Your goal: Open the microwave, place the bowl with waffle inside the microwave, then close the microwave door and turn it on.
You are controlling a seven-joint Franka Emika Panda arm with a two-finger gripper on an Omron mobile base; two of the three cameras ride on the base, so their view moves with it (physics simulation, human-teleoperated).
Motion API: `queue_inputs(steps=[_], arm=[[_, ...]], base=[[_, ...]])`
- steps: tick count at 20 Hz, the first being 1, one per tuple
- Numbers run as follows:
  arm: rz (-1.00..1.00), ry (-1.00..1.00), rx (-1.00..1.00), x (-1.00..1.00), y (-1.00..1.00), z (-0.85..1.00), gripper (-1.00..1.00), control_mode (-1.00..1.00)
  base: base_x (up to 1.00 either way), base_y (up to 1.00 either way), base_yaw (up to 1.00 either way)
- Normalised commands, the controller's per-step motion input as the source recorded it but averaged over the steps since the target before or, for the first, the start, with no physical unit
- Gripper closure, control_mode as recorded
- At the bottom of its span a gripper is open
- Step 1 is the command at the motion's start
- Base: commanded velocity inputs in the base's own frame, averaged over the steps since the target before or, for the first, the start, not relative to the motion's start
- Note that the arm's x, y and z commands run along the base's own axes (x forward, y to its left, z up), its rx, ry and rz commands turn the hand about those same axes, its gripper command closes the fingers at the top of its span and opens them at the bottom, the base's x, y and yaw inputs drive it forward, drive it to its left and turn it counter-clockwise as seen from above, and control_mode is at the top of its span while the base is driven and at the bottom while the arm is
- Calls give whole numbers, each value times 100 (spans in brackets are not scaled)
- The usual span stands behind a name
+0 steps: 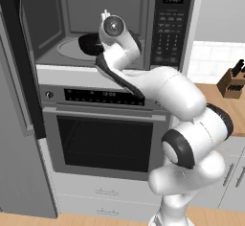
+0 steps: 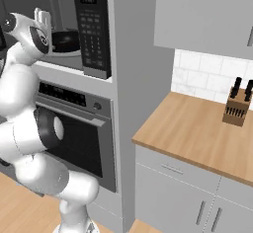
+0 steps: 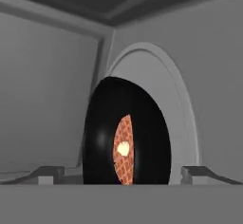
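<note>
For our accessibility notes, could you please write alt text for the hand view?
A black bowl with waffle sits on the round turntable inside the grey microwave, between the open gripper fingertips.

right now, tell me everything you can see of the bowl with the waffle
The bowl with waffle is small, round and glossy black, holding an orange-brown gridded waffle piece with a pale spot at its middle. It sits inside the microwave on the round glass turntable, which is much wider than the bowl. The gripper has its fingers spread to either side of the bowl, jaws open; whether they touch it cannot be told.
</note>
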Motion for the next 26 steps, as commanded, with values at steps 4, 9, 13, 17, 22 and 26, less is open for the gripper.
queue_inputs(steps=[4,9,13,17,22,26], arm=[[11,-63,6,-100,7,-17,-100,-100],[5,-43,2,-100,2,10,-100,-100],[0,-10,-3,-100,17,18,-100,-100],[0,0,-10,-100,23,12,-100,-100],[-1,6,-14,-100,25,0,-100,-100],[-9,24,-15,-79,12,0,-100,-100]], base=[[0,0,0],[0,0,0],[0,0,0],[0,0,0],[0,0,0],[0,0,0]])
